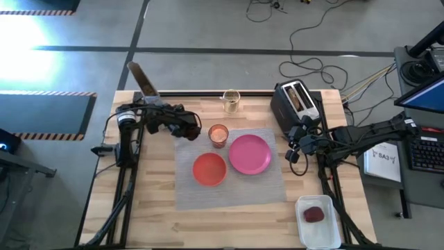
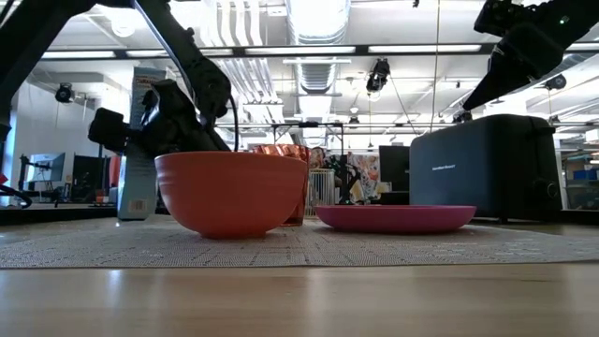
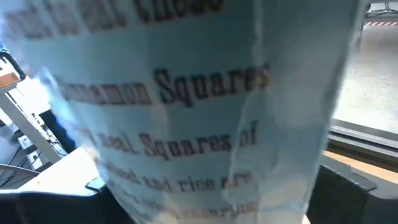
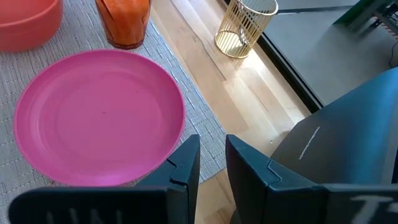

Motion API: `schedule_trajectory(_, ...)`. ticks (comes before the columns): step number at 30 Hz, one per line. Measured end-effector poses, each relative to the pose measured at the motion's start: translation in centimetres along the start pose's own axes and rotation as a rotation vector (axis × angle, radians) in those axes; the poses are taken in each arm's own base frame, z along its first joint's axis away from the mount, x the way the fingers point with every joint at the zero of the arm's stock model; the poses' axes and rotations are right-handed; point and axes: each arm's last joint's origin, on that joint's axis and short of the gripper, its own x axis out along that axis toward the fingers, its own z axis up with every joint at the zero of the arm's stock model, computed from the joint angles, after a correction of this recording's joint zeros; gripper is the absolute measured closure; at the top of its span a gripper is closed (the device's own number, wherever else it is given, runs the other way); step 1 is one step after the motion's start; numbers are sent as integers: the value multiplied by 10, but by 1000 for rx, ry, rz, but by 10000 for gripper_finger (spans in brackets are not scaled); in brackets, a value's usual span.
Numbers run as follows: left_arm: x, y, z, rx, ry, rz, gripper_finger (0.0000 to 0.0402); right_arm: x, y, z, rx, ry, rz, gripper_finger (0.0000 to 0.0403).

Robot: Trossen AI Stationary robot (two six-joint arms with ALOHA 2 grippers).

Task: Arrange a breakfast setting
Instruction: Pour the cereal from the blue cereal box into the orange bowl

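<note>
Nearest in the high view, a small dark-red item (image 1: 314, 214) waits in a white tray (image 1: 305, 232) at the table's edge. On the grey woven placemat (image 1: 236, 186) the red-orange bowl (image 1: 209, 169) and pink plate (image 1: 250, 153) sit side by side, with the orange cup (image 1: 218, 134) just behind, all laid ready for food. The right gripper (image 4: 212, 163), fingers narrowly parted and empty, hovers between plate and black toaster (image 1: 295, 104), where toast (image 1: 296, 96) stands. Farther back, the left gripper (image 1: 148, 105), spread wide, faces a cereal box (image 3: 186, 106) reading "Cinnamon Squares".
</note>
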Motion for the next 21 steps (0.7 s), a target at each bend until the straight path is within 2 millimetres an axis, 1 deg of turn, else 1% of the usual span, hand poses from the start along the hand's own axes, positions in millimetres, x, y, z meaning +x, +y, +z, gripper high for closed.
schedule_trajectory(3, 0, 0, 0, 2, 0, 0, 120, 0, 0, 0, 0, 0, 0, 335)
schedule_trajectory(8, 0, 0, 0, 0, -3, -6, 211, 0, 0, 0, 0, 0, 0, 335)
schedule_trajectory(11, -3, 0, -1, 0, -1, -12, 253, 0, 0, 0, 0, 0, 0, 335)
schedule_trajectory(12, -4, 0, -1, 1, 1, -12, 259, 0, 0, 0, 0, 0, 0, 335)
schedule_trajectory(15, -7, 1, -1, 2, 14, -12, 257, 0, 0, 0, 0, 0, 0, 335)
schedule_trajectory(19, -15, 3, 0, 8, 35, -21, 229, 0, 0, 0, 0, 0, 0, 335)
schedule_trajectory(21, -19, 5, 2, 19, 47, -33, 222, 0, 0, 0, 0, 0, 0, 335)
